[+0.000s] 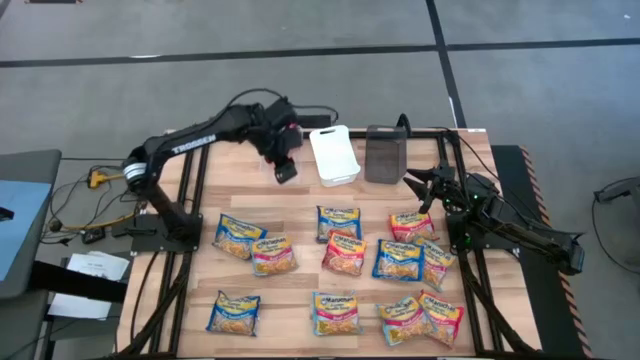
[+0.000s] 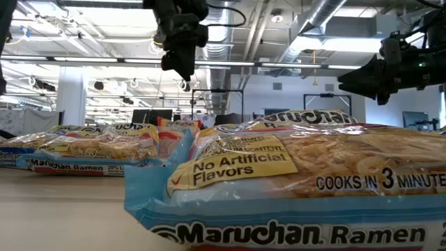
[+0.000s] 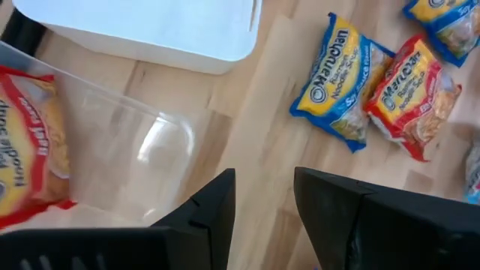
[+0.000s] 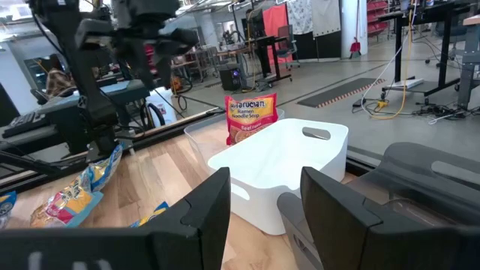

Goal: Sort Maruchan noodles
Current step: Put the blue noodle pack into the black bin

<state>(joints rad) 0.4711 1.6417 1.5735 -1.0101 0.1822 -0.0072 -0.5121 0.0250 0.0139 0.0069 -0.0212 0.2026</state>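
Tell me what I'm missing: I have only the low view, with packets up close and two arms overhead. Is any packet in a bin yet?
Observer: Yes. One red packet stands in the clear bin, next to the white bin.
Reviewer: Does the white bin hold anything?
Observer: No. The right wrist view shows it bare inside.
Reviewer: Is either arm carrying a packet?
Observer: Neither. On the left arm and the right arm the jaws stand apart with nothing between them.
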